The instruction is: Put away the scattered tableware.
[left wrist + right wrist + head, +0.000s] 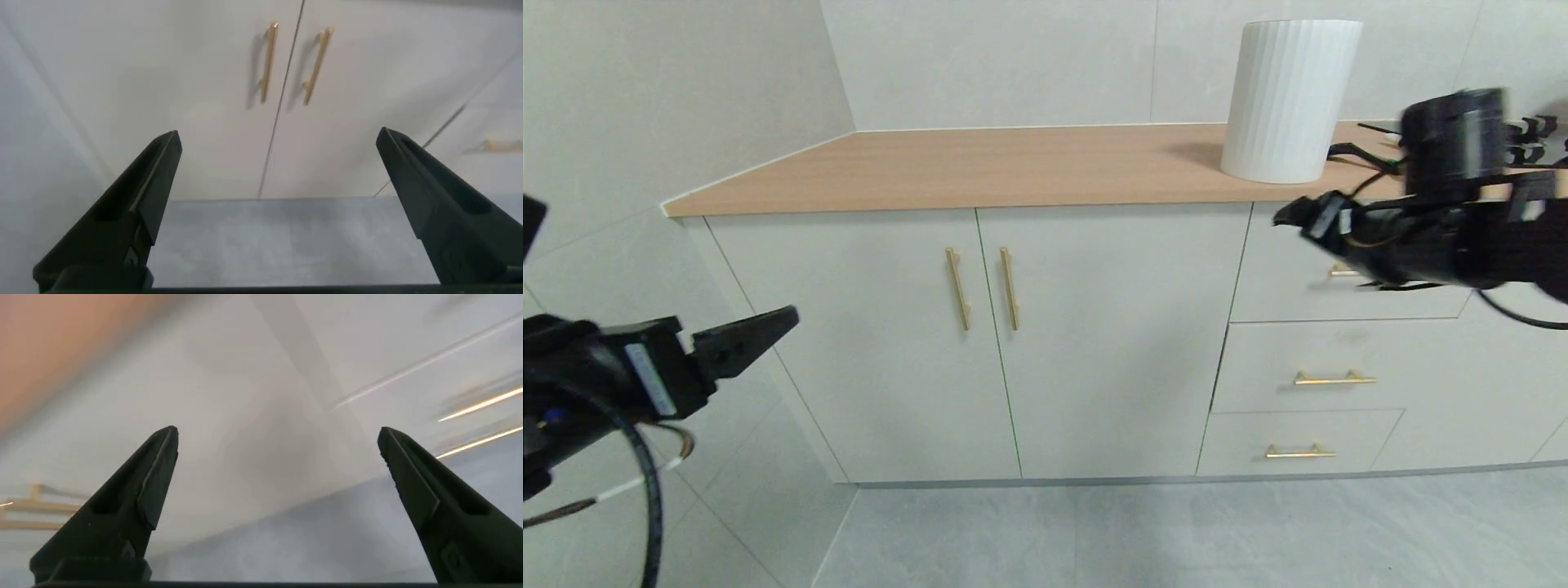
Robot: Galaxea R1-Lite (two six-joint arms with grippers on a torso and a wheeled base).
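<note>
1. Head view: a wooden bench runs along the wall above pale cupboards.
2. A white ribbed pot stands upright on the bench towards the right.
3. Just right of the pot, a few thin dark bits lie on the bench, partly behind my right arm. I cannot tell whether they are tableware.
4. Below the bench are two doors with upright gold handles side by side at the seam.
5. To their right are stacked drawers, each with a level gold handle.
6. My left hand sits low on the left, above the floor and well apart from the doors. It points towards them.
7. My right hand is up at the top drawer front, just under the bench edge and below the pot.
8. Left wrist view: the left hand is spread wide with nothing between its fingers.
9. Past it I see the two door handles, the seam between them and a strip of floor.
10. Right wrist view: the right hand is also spread wide and carries nothing.
11. Behind it is a pale cupboard front, streaked with blur, with a tan patch at one corner that I cannot identify.
</note>
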